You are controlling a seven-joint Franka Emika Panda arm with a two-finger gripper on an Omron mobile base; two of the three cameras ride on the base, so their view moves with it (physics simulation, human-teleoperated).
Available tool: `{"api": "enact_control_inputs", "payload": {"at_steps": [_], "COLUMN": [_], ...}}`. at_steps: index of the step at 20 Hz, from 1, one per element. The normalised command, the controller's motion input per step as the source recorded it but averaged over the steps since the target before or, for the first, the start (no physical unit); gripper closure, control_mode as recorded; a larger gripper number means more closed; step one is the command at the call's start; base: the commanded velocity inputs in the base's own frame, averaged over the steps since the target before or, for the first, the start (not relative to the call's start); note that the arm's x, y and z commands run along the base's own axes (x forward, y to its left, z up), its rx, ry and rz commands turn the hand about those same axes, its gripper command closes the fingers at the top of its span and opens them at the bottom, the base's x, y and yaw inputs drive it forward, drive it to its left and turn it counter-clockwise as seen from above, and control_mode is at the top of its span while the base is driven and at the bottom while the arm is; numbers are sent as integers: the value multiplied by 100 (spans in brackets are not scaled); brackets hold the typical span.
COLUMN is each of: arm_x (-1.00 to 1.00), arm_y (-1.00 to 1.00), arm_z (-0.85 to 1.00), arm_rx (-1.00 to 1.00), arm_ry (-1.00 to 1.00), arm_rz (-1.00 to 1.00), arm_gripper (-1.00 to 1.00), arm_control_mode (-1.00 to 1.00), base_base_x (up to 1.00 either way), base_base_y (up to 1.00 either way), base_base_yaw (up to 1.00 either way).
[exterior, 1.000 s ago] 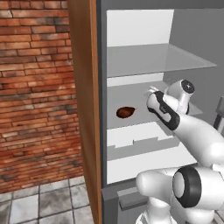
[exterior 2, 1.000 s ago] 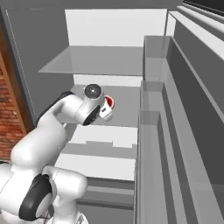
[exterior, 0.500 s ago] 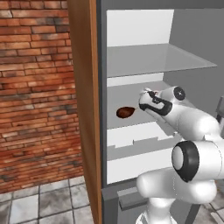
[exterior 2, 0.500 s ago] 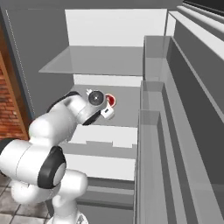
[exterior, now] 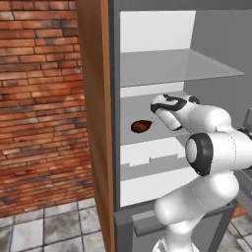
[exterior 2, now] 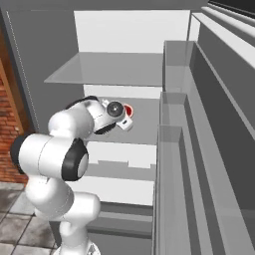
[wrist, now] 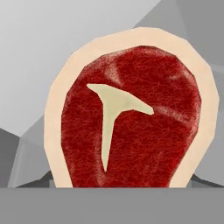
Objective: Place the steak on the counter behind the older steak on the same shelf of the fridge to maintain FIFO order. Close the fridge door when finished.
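Claw (exterior 2: 127, 115) holds the steak (wrist: 131, 127) inside the fridge (exterior: 197, 29), above the shelf (exterior: 142, 138), near the older steak (exterior: 141, 126).

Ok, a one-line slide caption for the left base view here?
Arm reaching into the open fridge, gripper over the middle shelf just right of the older steak.

The steak (wrist: 131, 118) is a bright red cut with a cream fat rim and a pale T-shaped bone mark, held above the middle shelf (exterior: 147, 140) inside the open fridge (exterior 2: 129, 35) (white walls, grey shelves). The older steak (exterior: 141, 126), a dark brown oval lump, lies on that shelf near its left front.
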Motion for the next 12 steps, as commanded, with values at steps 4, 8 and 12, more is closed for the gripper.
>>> {"api": "enact_control_inputs", "payload": {"at_steps": [4, 8, 12], "arm_x": [37, 23, 29], "arm_y": [-2, 0, 0], "arm_z": [0, 0, 0], "arm_rx": [0, 0, 0], "arm_ry": [0, 0, 0], "arm_rz": [4, 4, 5], "arm_gripper": [100, 100, 100], "arm_control_mode": [-100, -100, -100], "base_base_x": [0, 0, 0], "base_base_y": [0, 0, 0], "base_base_yaw": [0, 0, 0]}}
